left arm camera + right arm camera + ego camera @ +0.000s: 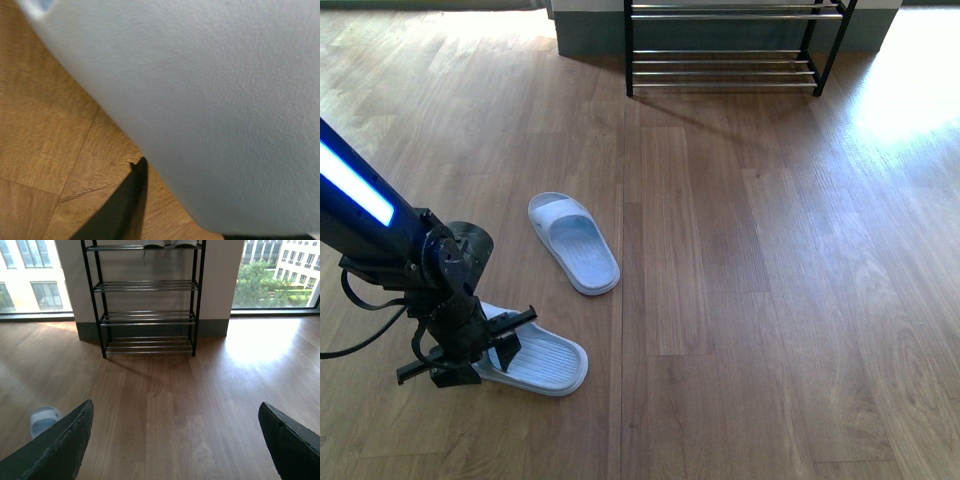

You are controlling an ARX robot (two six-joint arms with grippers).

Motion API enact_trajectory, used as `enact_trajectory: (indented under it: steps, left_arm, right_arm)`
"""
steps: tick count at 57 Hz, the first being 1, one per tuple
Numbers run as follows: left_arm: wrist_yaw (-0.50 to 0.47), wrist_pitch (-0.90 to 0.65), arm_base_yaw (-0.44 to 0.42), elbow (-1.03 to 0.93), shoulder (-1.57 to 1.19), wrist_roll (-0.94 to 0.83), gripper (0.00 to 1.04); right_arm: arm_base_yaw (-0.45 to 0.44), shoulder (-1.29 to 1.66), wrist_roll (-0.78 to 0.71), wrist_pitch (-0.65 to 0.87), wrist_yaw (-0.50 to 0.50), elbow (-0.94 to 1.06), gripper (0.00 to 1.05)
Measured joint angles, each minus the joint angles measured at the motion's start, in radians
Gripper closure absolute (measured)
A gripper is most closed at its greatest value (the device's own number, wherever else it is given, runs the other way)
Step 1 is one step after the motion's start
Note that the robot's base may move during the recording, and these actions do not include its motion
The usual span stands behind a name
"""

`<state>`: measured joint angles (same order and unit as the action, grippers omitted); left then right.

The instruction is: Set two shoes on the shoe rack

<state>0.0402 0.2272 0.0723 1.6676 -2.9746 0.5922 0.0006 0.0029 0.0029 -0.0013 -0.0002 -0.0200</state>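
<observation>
My left claw (480, 345) sat over the near slide (548, 362), grip impossible to tell; my right claw (175, 407) gaped empty. It and the far slide (575, 243) lay on the floor (770, 300), well apart from the rack (725, 71), so neither was placed yet

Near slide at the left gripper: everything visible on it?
The near slide is light blue, rubbery-looking, pebbled up close, with a ribbed footbed. It lies sole-down on the wood floor, heel end toward the right, apart from the other slide. The left gripper sits over its strap end; whether the jaws are clamping it cannot be told.
</observation>
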Motion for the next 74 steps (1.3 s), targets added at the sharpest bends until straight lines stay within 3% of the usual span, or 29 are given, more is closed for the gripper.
enact_trajectory:
  steps: [10, 22, 27, 34, 44, 55, 66, 74]
  left_arm:
    - [-0.098, -0.062, -0.052, -0.085, 0.071, 0.001, 1.03]
    - [-0.190, -0.189, -0.105, -0.256, 0.211, -0.037, 1.03]
    - [-0.283, -0.313, -0.130, -0.377, 0.323, -0.094, 1.03]
    - [-0.502, -0.602, -0.177, -0.596, 0.546, -0.259, 1.03]
    - [-0.604, -0.829, -0.191, -0.788, 0.746, -0.364, 1.03]
    - [-0.727, -1.132, -0.097, -1.117, 1.029, -0.465, 1.03]
    - [-0.869, -1.293, 0.045, -1.324, 1.147, -0.474, 1.03]
    - [-0.872, -1.313, 0.071, -1.343, 1.141, -0.502, 1.03]
  right_arm:
    - [0.000, 0.000, 0.000, 0.000, 0.000, 0.000, 0.09]
    - [0.000, 0.000, 0.000, 0.000, 0.000, 0.000, 0.09]
    - [0.000, 0.000, 0.000, 0.000, 0.000, 0.000, 0.09]
    - [0.000, 0.000, 0.000, 0.000, 0.000, 0.000, 0.09]
    - [0.000, 0.000, 0.000, 0.000, 0.000, 0.000, 0.09]
    - [0.000, 0.000, 0.000, 0.000, 0.000, 0.000, 0.09]
    - [0.000, 0.000, 0.000, 0.000, 0.000, 0.000, 0.09]
    - [0.000, 0.000, 0.000, 0.000, 0.000, 0.000, 0.09]
